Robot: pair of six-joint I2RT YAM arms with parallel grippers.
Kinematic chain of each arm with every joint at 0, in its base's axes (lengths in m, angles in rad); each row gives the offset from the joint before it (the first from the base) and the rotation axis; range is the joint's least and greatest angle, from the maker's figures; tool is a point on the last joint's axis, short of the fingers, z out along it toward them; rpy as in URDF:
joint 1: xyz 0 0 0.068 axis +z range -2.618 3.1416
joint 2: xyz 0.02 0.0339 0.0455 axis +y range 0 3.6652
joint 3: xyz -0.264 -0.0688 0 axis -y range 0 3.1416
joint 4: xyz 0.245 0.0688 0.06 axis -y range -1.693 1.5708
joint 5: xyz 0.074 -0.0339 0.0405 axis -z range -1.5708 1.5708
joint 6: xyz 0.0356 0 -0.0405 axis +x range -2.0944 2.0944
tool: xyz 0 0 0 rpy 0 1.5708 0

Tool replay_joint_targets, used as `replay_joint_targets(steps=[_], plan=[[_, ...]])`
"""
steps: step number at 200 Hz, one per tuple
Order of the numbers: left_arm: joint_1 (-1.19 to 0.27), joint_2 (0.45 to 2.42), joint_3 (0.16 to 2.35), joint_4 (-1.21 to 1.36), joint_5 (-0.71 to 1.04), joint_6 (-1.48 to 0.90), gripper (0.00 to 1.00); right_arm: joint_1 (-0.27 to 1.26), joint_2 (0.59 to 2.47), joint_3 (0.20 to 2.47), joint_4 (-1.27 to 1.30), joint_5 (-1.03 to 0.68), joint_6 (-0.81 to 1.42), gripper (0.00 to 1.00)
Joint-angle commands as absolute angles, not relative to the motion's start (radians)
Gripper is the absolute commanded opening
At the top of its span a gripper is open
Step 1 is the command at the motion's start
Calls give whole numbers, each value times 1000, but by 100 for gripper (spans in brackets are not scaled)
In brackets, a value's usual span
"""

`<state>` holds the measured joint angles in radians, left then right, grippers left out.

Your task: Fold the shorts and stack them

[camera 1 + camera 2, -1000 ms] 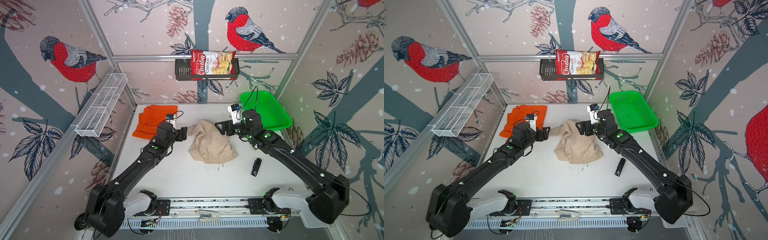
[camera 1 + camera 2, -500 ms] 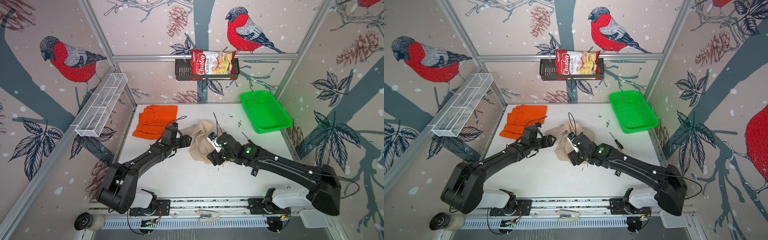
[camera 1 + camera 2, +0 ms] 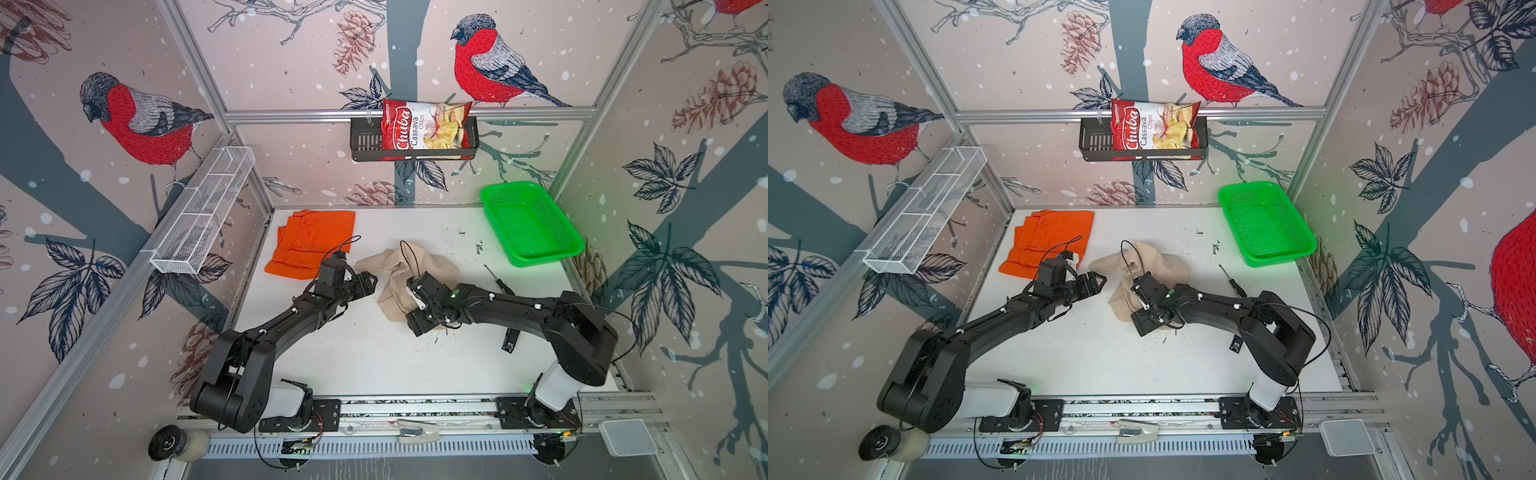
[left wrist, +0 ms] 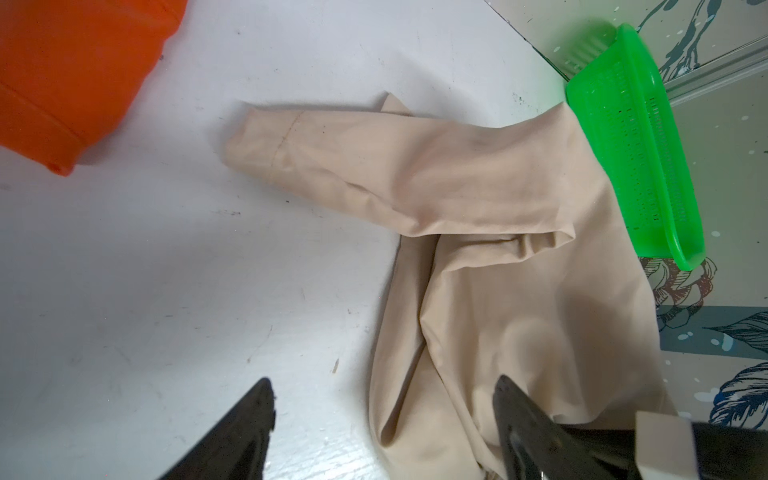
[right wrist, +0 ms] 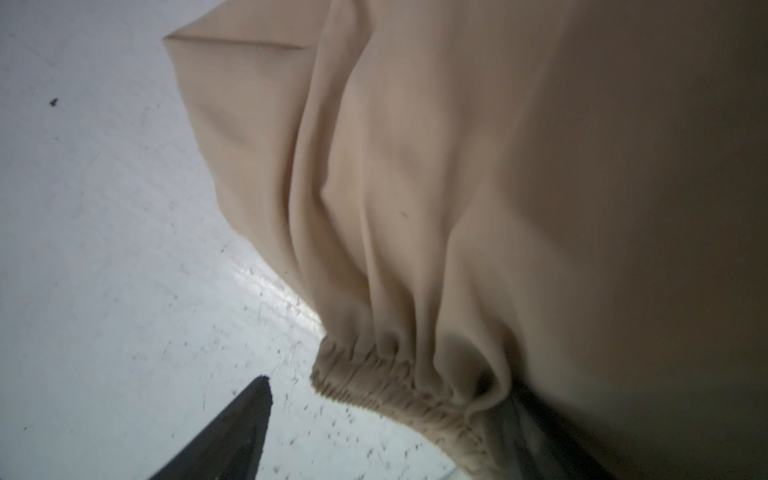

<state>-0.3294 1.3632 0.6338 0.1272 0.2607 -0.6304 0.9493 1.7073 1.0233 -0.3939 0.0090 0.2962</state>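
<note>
Both top views show a chips bag (image 3: 424, 126) in the black rack (image 3: 365, 141); left gripper (image 3: 369, 282) and right gripper (image 3: 411, 306) gape empty.

Orange shorts (image 3: 311, 241) apparently folded; beige shorts (image 3: 436, 268) crumpled nearby.

Green mesh basket (image 3: 546, 257) at far right, cassava chips bag (image 3: 424, 131) in black wall rack (image 3: 365, 141), white wire shelf (image 3: 203, 212), screwdriver (image 3: 498, 280)

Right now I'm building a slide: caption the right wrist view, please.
Open right pincer around the gathered waistband of crumpled beige shorts on the white table.
</note>
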Motion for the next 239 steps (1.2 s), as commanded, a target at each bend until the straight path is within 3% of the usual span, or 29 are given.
replay_joint_targets(steps=[1,32,64,122,191,239], plan=[[-327,1371,643,150,269,-624,82,941,1750,1037,-342,7,354,84],[-326,1378,651,141,271,-618,82,939,1822,1055,-345,96,401,79],[-324,1377,666,117,262,-599,82,942,1819,1071,-375,162,402,49],[-322,1375,694,102,262,-583,82,880,1568,1138,-360,-18,332,17],[-322,1318,756,67,269,-525,82,772,1409,1326,-274,-281,299,14],[-322,1199,747,138,302,-427,82,678,1346,1430,-74,-327,481,14]])
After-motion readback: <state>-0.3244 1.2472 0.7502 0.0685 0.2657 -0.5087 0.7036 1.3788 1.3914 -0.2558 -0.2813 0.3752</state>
